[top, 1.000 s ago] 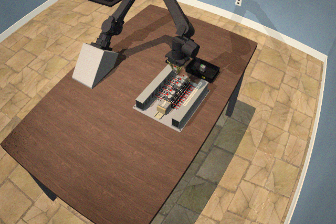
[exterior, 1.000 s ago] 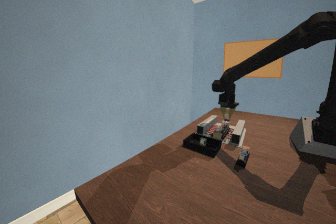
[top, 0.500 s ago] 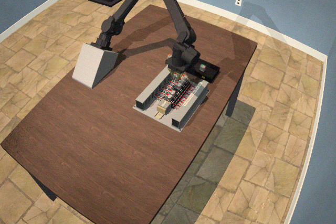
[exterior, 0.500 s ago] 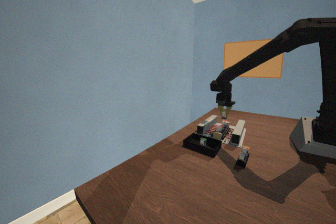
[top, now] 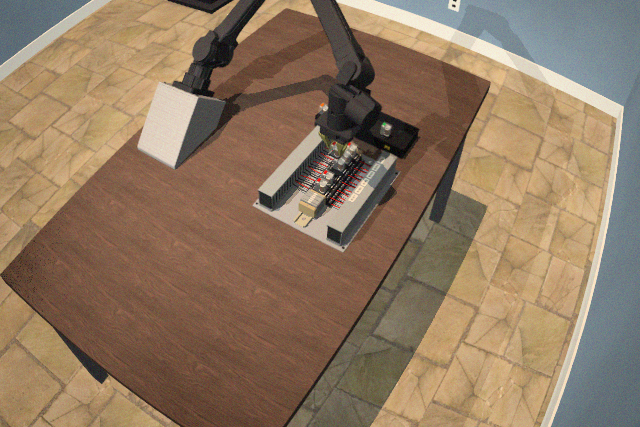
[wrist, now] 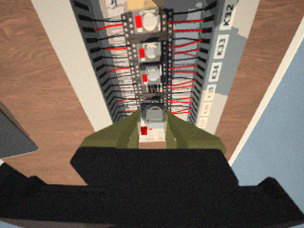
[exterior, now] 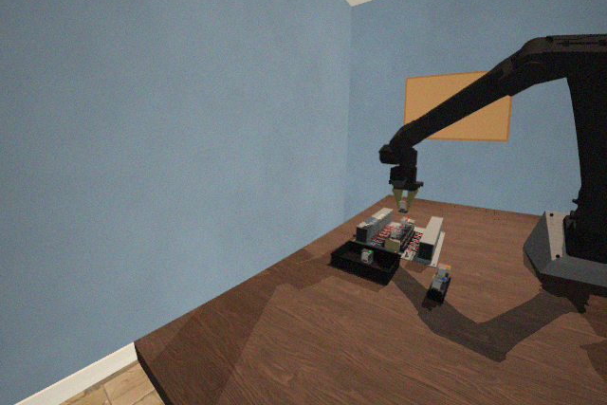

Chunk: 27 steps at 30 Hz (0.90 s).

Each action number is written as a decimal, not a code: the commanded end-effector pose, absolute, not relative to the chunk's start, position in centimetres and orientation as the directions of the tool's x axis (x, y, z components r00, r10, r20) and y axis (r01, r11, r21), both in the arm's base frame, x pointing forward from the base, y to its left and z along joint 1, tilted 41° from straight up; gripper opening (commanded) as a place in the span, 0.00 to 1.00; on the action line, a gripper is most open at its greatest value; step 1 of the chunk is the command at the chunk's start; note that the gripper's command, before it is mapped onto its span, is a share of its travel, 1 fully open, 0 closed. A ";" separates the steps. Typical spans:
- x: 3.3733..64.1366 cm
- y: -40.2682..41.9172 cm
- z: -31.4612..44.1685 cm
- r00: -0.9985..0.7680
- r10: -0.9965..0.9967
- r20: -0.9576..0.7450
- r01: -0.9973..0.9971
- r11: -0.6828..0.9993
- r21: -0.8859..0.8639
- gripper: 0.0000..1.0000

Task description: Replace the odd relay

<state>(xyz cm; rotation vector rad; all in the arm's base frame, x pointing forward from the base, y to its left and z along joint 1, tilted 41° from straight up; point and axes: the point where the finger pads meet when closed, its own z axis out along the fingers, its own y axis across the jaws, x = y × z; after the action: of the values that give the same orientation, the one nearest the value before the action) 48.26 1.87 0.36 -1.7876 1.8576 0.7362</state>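
Note:
My gripper (wrist: 152,113) is shut on a grey relay (wrist: 152,117) with a red button on its left side. It holds the relay a little above the near end of the relay row, over a dark empty socket (wrist: 152,99). Three seated relays (wrist: 148,49) beyond it show red buttons, also on the left. In the exterior view the gripper (exterior: 402,204) hangs clear above the panel (exterior: 401,236). A relay with a green button (top: 385,128) lies in the black tray (top: 391,135).
Grey wiring ducts (top: 289,170) flank the row on both sides, with red wires running to the sockets. A label strip (wrist: 218,66) runs along the right. A small black holder (exterior: 439,283) with two more relays stands on the table beside the panel. The arm base (top: 178,122) is at the far left.

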 end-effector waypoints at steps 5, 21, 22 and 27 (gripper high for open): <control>49.0 1.6 0.7 -0.047 -0.754 -0.655 -0.998 0.012 0.058 0.00; 48.7 1.6 1.5 -0.043 -0.756 -0.654 -0.999 0.014 0.049 0.00; 48.7 1.6 1.5 -0.043 -0.756 -0.654 -0.999 0.014 0.049 0.00; 48.7 1.6 1.5 -0.043 -0.756 -0.653 -0.999 0.014 0.049 0.00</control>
<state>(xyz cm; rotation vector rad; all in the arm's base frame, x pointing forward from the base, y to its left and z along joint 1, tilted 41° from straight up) 48.22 1.88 0.10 -1.7872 1.8596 0.7422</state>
